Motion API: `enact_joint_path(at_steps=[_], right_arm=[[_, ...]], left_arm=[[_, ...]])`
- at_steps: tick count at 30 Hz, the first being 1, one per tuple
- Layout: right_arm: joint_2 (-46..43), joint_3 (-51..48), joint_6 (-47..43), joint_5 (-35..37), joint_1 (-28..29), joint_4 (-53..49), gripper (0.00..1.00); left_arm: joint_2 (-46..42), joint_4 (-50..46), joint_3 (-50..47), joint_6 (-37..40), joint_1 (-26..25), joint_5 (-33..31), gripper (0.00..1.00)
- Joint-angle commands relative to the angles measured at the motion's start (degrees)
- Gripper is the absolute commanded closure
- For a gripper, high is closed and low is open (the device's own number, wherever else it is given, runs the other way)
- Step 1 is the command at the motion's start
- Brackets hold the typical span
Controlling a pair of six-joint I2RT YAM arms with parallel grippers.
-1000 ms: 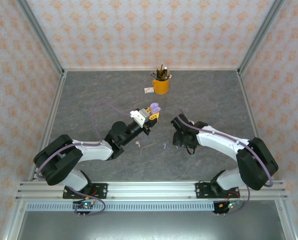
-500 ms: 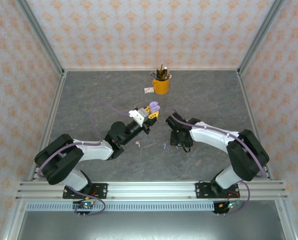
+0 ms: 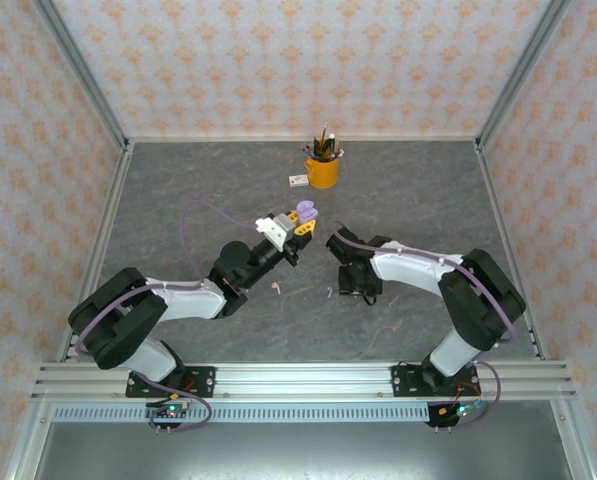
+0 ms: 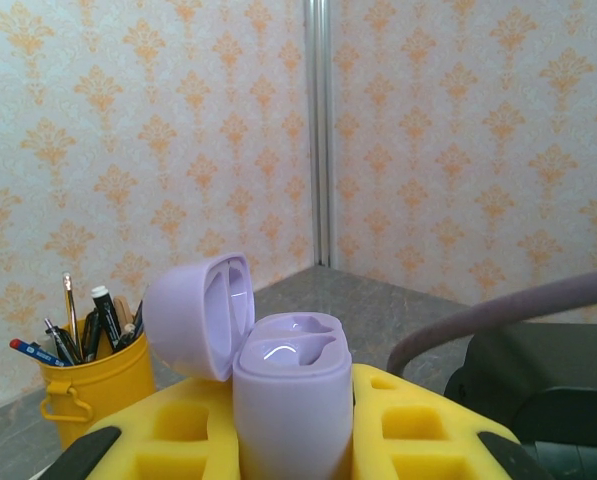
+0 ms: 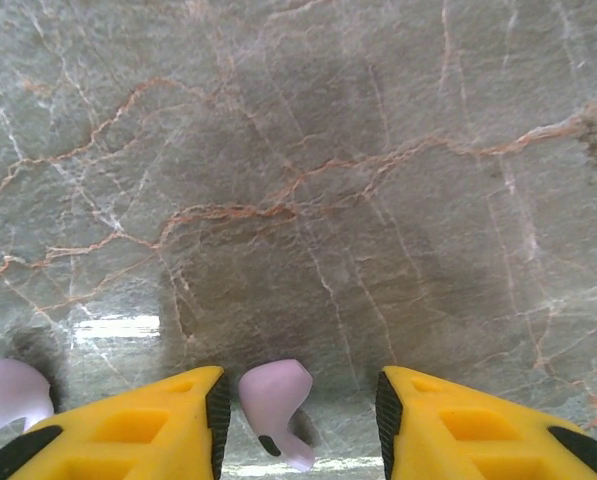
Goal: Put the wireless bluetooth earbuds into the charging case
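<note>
Lilac case [image 4: 290,400] clamped in left hand [image 4: 296,445].

A robotics lab test cell: two robot arms [image 3: 178,300] are bolted to a slotted aluminium rail [image 3: 298,376] at the edge of a marble-patterned tabletop [image 3: 178,190]. Aluminium posts [image 3: 81,75] and orange-patterned wallpaper panels [image 3: 278,60] box it in.
</note>
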Motion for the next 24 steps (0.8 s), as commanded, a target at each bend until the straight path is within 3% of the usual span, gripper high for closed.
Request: enact_joint_path(at_steps=[1,24], right_arm=[[1.0,1.9,-1.0,0.7,0.4,-1.8,0.56],[2.7,2.5,-1.7,2.2,0.4,-2.7,0.73]], left_arm=[[-1.3,3.0,-0.4,-0.5,0.6,0.4,1.0],[-2.5,1.9,-0.7,-1.7,0.8,1.4,1.0]])
